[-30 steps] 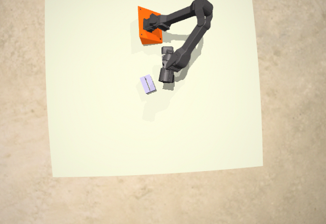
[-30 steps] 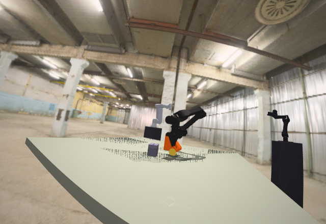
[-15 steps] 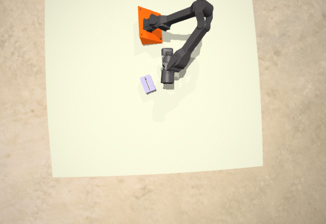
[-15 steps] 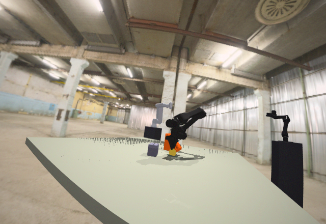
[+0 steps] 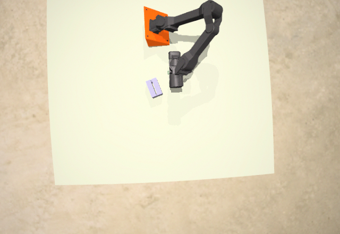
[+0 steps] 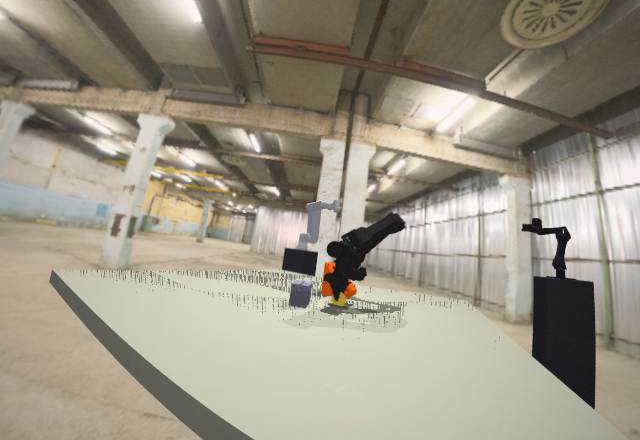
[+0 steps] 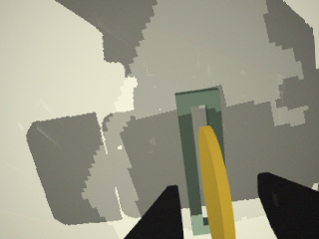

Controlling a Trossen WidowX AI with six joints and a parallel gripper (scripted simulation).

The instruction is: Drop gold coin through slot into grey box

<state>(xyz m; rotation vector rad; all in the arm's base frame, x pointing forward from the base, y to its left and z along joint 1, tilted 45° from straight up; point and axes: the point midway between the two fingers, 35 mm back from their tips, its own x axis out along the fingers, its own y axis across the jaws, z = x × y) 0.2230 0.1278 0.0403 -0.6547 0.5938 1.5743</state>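
The gold coin stands on edge in the green holder; its upper part rises toward the wrist camera. A small bit of the holder shows beside the wrist in the top view. My gripper is partly open and points down over the holder. The coin stands between its two black fingers, with a gap on each side, wider on the right. In the exterior view the fingers are close above the coin. The closed box, pale grey-violet, stands left of the gripper in the top view, its narrow slot slanting along the lid.
The orange base carries the arm, which bends out to the right in the top view. In the exterior view a black pedestal with another arm stands at the right, and a grey arm is behind the box.
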